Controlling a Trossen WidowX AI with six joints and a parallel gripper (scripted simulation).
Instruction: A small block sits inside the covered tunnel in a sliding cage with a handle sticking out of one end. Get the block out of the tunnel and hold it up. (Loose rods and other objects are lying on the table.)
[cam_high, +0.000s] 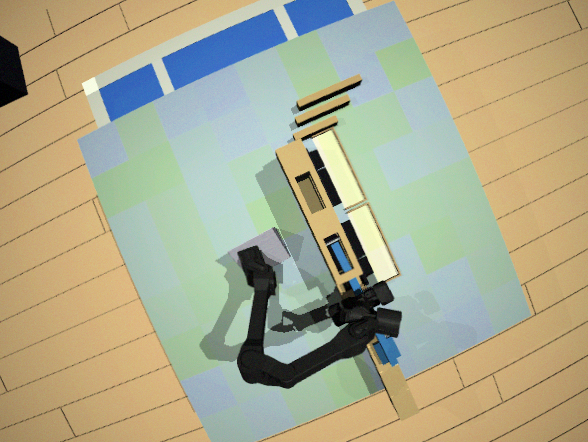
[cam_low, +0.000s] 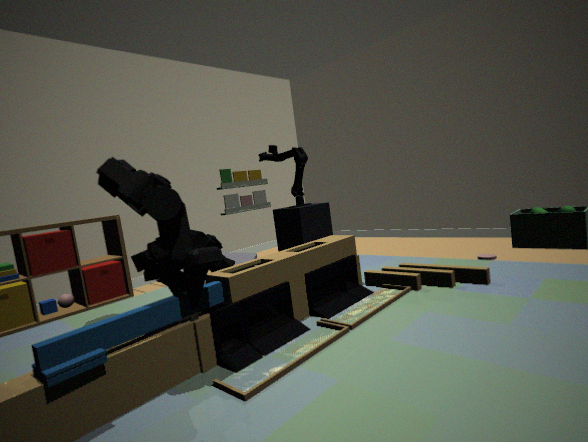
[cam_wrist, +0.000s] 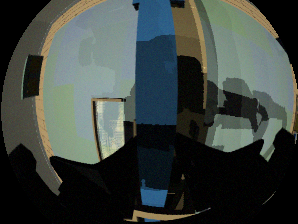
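One blue handle (cam_high: 387, 348) (cam_low: 107, 327) (cam_wrist: 156, 85), clamped in the gripper (cam_high: 356, 295) (cam_low: 192, 307) (cam_wrist: 157, 137), points lengthwise out of the tunnel's (cam_high: 320, 220) (cam_low: 295, 267) end.

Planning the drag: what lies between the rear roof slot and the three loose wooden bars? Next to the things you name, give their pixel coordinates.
In the top view, just the tan wooden tunnel's solid roof end (cam_high: 289, 151).

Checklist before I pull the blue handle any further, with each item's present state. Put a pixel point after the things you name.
- Gripper (cam_high: 356, 295) (cam_low: 192, 312) closed on the blue handle (cam_high: 387, 348) (cam_low: 107, 330) (cam_wrist: 156, 85): ok.
- Handle in line with the tunnel (cam_high: 320, 220) (cam_low: 295, 267): ok.
- Loose rods (cam_high: 322, 110) (cam_low: 425, 276) away from the handle's path: ok.
- Block visible through the tunnel's top windows: not ok, none seen.
- Block still seated in the cage: cannot tell.
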